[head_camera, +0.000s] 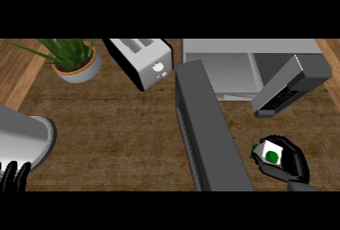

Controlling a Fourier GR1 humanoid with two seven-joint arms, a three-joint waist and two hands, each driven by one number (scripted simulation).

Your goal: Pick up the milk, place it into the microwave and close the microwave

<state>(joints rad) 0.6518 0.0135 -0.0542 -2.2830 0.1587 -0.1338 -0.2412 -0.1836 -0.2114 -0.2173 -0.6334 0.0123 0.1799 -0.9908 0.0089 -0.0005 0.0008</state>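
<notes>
**Milk in right hand, microwave door open, carton not yet loaded**

I find my right hand (287,162) near the tabletop's (119,130) front right corner, fingers and thumb curled round the milk carton (271,152). The carton is gripped from its sides, which leaves its white face turned up toward my head view; I judge this hold suits carrying it forward into the oven cavity.

The microwave (249,60) stands at the rear right edge. Its door (206,130) is swung fully out and runs as a long dark slab from the appliance toward the front edge, just left of the carried milk. I judge it stands open to leave the pale interior clear for loading, so the carton has to travel rearward along the door's right side. A grey handled panel (289,87) juts out at the cavity's right.

My left hand (15,177) rests at the front left edge, fingers straight and holding nothing, beside a grey metal pot (23,139).

A toaster (143,60) and a potted plant (73,60) stand along the rear edge, well apart from the work.

Markings: the carton shows a green round spot; no lettering is legible. The toaster's side bears small white knob marks, no brand readable.
</notes>
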